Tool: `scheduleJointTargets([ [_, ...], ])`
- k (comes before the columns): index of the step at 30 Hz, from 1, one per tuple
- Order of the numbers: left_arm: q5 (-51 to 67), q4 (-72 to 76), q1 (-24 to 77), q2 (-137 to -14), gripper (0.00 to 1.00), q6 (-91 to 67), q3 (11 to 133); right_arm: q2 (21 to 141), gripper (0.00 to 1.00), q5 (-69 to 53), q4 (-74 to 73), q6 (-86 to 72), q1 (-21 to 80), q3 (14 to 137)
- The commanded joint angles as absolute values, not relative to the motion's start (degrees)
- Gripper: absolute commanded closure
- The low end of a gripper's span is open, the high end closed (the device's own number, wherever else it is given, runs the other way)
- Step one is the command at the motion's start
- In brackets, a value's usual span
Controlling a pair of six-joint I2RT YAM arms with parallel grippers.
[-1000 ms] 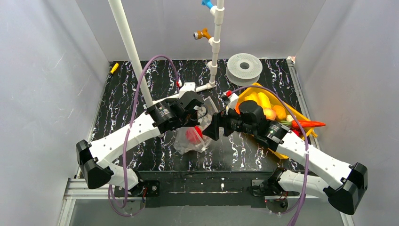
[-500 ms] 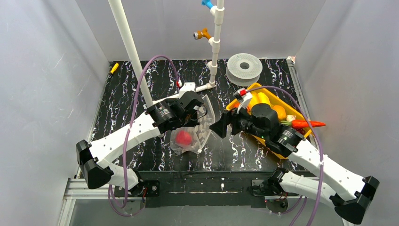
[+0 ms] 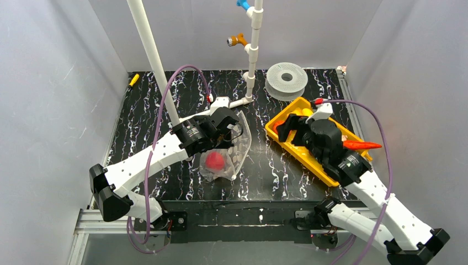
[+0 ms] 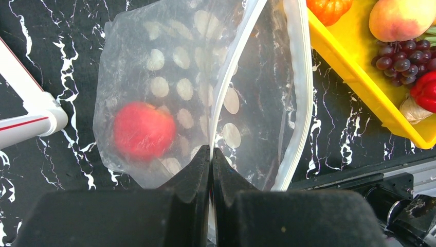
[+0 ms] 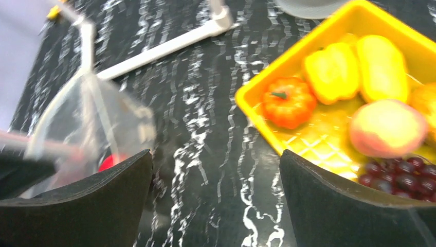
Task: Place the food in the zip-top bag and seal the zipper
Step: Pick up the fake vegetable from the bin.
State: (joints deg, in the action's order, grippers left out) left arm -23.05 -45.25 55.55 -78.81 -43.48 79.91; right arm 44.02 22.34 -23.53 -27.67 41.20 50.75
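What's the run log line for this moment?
left gripper: shut on zip-top bag | right gripper: open, empty, at yellow tray | red food: in bag | zipper: open | next: likely pick from tray

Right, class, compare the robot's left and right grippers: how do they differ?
The left gripper is shut, pinching the edge of the bag; the right gripper is open and holds nothing. The left is at the bag, the right near the yellow tray. Both are black.
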Motion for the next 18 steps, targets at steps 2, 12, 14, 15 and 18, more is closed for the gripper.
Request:
scheduleJointTargets([
  [2,-23.0,-45.8,55.2,-77.8,1.00,-43.1,79.8,50.2,0.02,14.4,-24.0,-32.1,26.5,49.9],
  [12,-23.0,-46.4,55.1,-77.9,1.00,-43.0,80.3,74.0,0.05,-19.2,-17.1,-42.5,4.9,51.7],
  [14,-22.8,-46.5,55.1,-78.0,1.00,-43.0,80.4,77.7,0.07,-19.5,-17.1,-43.3,4.7,53.4],
  [15,-22.8,-46.5,55.1,-78.0,1.00,-43.0,80.5,79.5,0.08,-19.8,-17.0,-43.7,4.7,53.9],
  [18,-22.8,-46.6,55.1,-78.2,1.00,-43.0,80.6,83.1,0.09,-19.8,-15.5,-45.5,4.7,54.3],
])
